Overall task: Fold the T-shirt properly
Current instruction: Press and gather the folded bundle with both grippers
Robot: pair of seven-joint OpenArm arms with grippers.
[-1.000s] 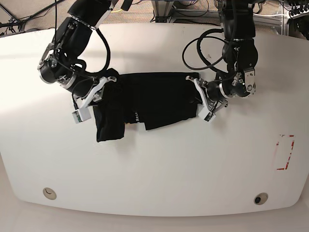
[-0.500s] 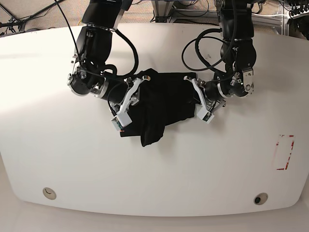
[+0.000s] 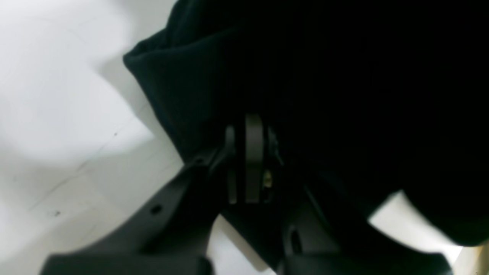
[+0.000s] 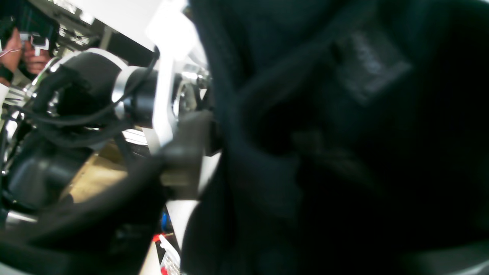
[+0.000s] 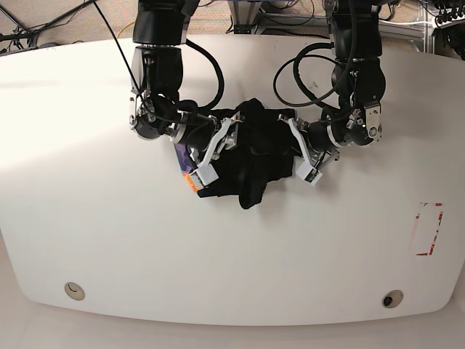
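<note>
The black T-shirt (image 5: 254,163) lies bunched in a heap at the middle of the white table (image 5: 109,233). A bit of its orange and blue print (image 5: 188,178) shows at the lower left edge. My right gripper (image 5: 234,129), on the left of the base view, is shut on a raised fold of the shirt over the heap. Black cloth (image 4: 344,152) fills the right wrist view. My left gripper (image 5: 292,138) is shut on the shirt's right edge, low on the table. In the left wrist view its fingers (image 3: 247,126) pinch the dark cloth (image 3: 344,76).
A red-marked rectangle (image 5: 429,229) sits near the table's right edge. Two round fittings (image 5: 73,291) (image 5: 392,299) are near the front edge. Cables and equipment stand behind the table's far edge. The two arms are close together over the shirt.
My right gripper has carried the shirt's left side to the right, over the middle, towards the left gripper. The shirt went from spread flat to a narrow heap. The left arm stayed put.
</note>
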